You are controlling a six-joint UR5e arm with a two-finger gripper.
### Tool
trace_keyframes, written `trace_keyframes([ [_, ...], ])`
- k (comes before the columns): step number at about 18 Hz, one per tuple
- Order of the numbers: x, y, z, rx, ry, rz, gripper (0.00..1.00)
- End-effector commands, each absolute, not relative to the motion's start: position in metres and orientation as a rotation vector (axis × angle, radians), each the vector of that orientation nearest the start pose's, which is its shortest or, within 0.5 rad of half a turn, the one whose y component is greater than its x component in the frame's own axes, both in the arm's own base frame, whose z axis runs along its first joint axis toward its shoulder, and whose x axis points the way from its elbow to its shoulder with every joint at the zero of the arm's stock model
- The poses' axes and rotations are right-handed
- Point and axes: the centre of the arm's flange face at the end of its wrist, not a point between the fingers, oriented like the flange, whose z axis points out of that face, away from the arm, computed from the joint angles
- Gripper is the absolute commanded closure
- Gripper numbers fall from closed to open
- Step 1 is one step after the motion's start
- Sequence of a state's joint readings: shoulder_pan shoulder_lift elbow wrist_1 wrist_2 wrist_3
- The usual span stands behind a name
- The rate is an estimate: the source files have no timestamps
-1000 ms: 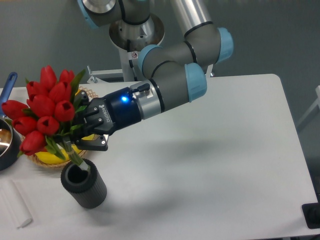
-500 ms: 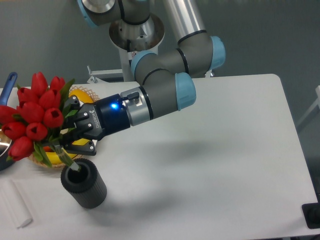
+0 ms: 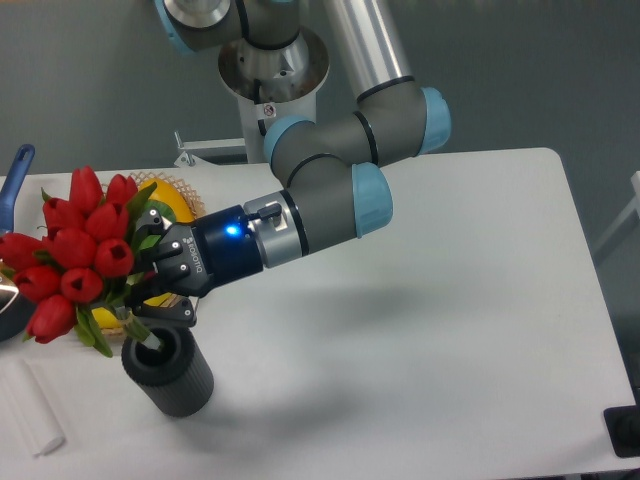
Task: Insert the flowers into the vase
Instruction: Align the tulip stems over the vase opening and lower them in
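My arm comes in from the base at top centre, elbow bent, forearm running down and left across the table (image 3: 450,300), wrist low with the blue light lit. My gripper (image 3: 138,292) sits at the far left end of that reach, fingers clamped on the green stems of the flowers (image 3: 80,250), just above the vase (image 3: 170,370). Near edge first: the vase stands upright at lower left, dark ribbed cylinder, mouth open to the camera. The stem ends are at the mouth, tips just inside the rim on its left side; most of the bunch is above and left of it, tilted away toward the left edge. Red buds fan out wider than the vase mouth. To the left of the vase a white flat object (image 3: 30,410) lies on the table, cut off by the frame; can't tell what it is. Behind the flowers there's a wicker basket (image 3: 170,195) with something yellow in it, mostly hidden by buds and my gripper. At the left edge a dark pan (image 3: 10,310) with a blue handle is partly out of frame and partly behind the flowers. How deep the stems go into the vase I can't tell; the fingers and leaves block that spot.
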State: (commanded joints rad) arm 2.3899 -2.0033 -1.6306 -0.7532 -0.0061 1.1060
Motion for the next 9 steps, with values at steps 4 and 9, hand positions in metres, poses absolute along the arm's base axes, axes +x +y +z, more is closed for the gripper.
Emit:
trace_keyframes([
  [4,-0.293,0.593,0.381,-1.542,0.466,-0.720,0.85],
  [9,-0.294,0.593,0.364,-1.557,0.440,-0.741,0.85],
])
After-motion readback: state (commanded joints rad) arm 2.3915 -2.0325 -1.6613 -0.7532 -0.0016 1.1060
